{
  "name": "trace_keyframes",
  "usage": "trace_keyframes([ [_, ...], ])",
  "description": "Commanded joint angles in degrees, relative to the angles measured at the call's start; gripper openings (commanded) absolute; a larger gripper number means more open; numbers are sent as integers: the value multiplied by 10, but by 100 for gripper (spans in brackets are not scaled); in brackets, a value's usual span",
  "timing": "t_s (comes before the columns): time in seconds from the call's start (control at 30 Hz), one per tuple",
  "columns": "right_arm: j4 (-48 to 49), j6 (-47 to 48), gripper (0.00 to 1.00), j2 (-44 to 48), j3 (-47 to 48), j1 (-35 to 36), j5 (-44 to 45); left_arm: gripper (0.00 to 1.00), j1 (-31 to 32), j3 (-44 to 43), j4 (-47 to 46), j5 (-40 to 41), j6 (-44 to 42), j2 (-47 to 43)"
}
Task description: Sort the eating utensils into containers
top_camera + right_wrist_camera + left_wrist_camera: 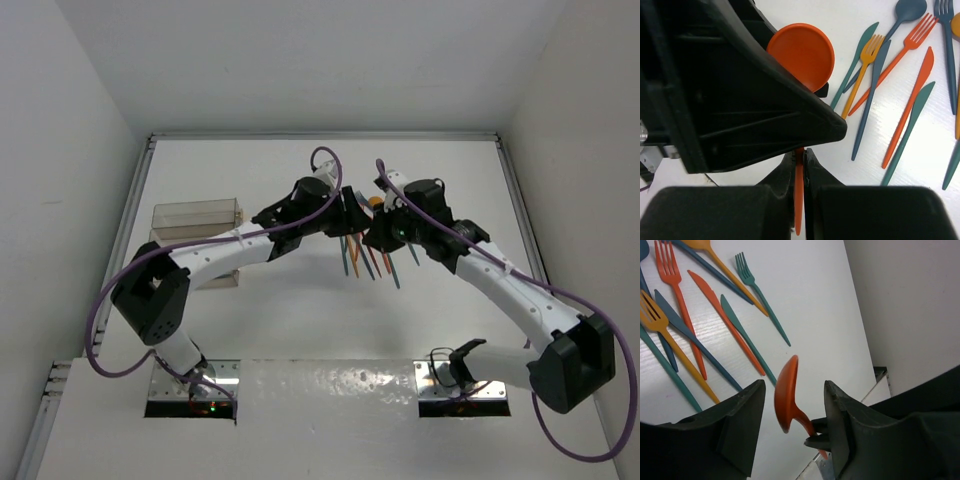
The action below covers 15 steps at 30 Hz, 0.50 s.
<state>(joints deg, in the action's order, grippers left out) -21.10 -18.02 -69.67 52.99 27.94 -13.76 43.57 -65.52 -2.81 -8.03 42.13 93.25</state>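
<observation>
My right gripper (379,228) (799,156) is shut on the handle of an orange spoon (802,55) (374,202) and holds it above the table. My left gripper (352,213) (792,390) is open, and the spoon's bowl (786,397) stands between its jaws without touching either. The right fingertips (827,434) pinch the handle just beside the left gripper's right jaw. The other eating utensils (365,258), orange, blue and teal forks, knives and spoons, lie loose on the table below both grippers. The clear containers (198,216) stand at the left, partly behind my left arm.
Loose on the table are an orange fork (675,280), a teal fork (757,290), an orange knife (725,320), a blue spoon (908,9) and a yellow fork (865,57). White walls enclose the table on the left, right and back.
</observation>
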Motion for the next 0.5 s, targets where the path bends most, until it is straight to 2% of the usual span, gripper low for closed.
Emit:
trace_keyframes([
  [0.0, 15, -7, 0, 18, 10, 2, -11, 48, 6, -17, -24, 21, 24, 1],
  [0.1, 15, -8, 0, 22, 8, 2, -11, 37, 6, -4, -40, 23, 41, -3],
  [0.13, 15, -8, 0, 22, 7, 2, -10, 28, 6, -3, -42, 21, 43, -4],
  [0.2, 17, -7, 0, 21, 6, 2, -9, 20, 6, -2, -48, 12, 49, -7],
  [0.23, 17, -10, 0, 20, 6, 2, -8, 9, 6, 1, -49, 11, 52, -9],
  [0.27, 18, -10, 0, 19, 5, 2, -7, 3, 7, 4, -48, 12, 54, -11],
  [0.37, 20, -17, 7, 19, 5, 2, -1, 0, 6, 19, -41, 36, 68, -28],
  [0.4, 20, -18, 18, 19, 5, 2, 0, 0, 6, 23, -36, 45, 79, -42],
  [0.47, 15, -23, 34, 20, 7, 2, 5, 0, 2, 38, -10, 79, 89, -60],
])
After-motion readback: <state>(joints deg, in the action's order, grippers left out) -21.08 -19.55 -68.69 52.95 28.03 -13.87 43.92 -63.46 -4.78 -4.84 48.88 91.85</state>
